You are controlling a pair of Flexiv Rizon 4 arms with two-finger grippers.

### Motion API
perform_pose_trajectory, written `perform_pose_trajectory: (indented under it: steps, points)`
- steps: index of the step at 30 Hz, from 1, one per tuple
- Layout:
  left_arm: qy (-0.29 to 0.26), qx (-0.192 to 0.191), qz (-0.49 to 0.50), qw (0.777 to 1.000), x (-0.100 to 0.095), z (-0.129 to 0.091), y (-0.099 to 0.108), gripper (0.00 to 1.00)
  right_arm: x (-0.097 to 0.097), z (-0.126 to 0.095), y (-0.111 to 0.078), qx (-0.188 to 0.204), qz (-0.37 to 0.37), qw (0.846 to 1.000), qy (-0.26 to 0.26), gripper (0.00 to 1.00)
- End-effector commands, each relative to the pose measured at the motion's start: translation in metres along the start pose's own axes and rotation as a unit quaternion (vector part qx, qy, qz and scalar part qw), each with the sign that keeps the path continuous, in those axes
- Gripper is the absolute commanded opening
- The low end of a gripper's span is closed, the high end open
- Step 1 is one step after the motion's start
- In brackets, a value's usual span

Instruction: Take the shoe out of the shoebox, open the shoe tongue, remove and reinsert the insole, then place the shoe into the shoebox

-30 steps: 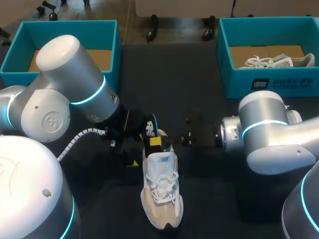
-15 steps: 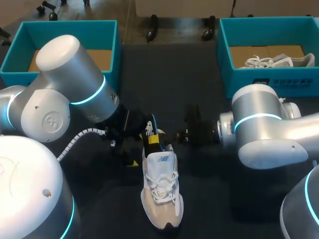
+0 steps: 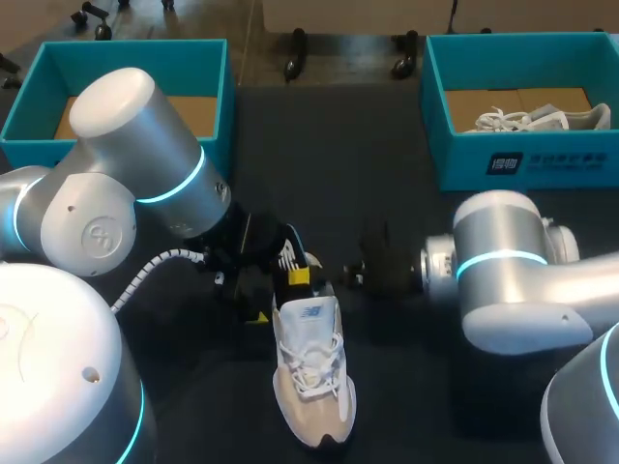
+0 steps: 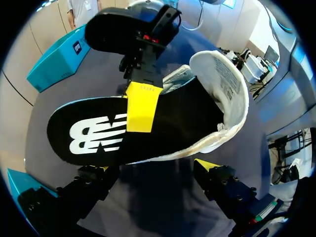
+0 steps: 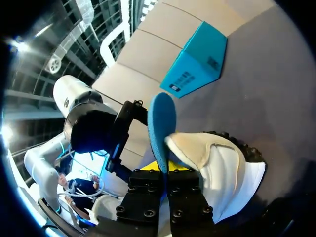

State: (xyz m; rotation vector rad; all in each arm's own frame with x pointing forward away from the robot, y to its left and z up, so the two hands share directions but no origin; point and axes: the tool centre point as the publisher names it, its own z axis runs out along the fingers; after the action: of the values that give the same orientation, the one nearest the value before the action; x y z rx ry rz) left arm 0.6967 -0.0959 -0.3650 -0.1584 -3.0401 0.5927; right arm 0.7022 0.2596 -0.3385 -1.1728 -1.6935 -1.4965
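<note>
My right claw [image 5: 168, 173] is closed on the insole [image 4: 98, 136]. Its two fingers are pressed together on the insole's edge. From my left wrist, one yellow tip lies flat across the insole's black printed top.

The insole stands up on its side out of the heel opening of the shoe [image 3: 311, 372]. Its heel end is raised clear of the shoe and its blue underside faces my right wrist.

The shoe is white and beige. It rests upright on its sole on the dark surface [image 3: 329, 155] between my two arms, outside both boxes, with its laces tied and its toe pointing toward my base.

My left claw [image 4: 153, 170] is open, with its fingers spread wide. It sits low at the heel end of the shoe, with the heel and the raised insole just ahead of the fingers. I cannot tell whether either finger touches the shoe.

At the far side of the surface, the left box [image 3: 135, 46] shows a brown floor. The right box [image 3: 464, 155] holds a second shoe [image 3: 532, 120] lying on its side.
</note>
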Motion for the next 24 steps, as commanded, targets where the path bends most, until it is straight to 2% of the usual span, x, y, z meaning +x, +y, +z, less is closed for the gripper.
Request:
perform_pose_trajectory:
  steps: [1,10,16,19,24]
  points:
    - [-0.001,0.000,0.001,1.000,0.001,0.000,0.001,1.00,-0.009,-0.018,-0.007,0.002,-0.007,0.997,0.080,0.00]
    - [-0.001,0.000,0.001,1.000,0.001,0.000,0.001,1.00,0.000,-0.021,-0.009,0.000,-0.016,0.997,0.073,0.00]
    - [-0.001,0.000,0.001,1.000,0.001,0.000,0.001,1.00,0.008,-0.022,-0.014,0.013,-0.028,0.997,0.077,0.00]
    - [-0.001,0.000,0.001,1.000,0.001,0.000,0.001,1.00,0.009,-0.022,-0.015,0.022,-0.035,0.996,0.084,0.00]
    - [-0.001,0.000,0.001,1.000,0.001,0.000,0.001,1.00,0.003,-0.022,-0.015,0.011,-0.044,0.994,0.099,0.00]
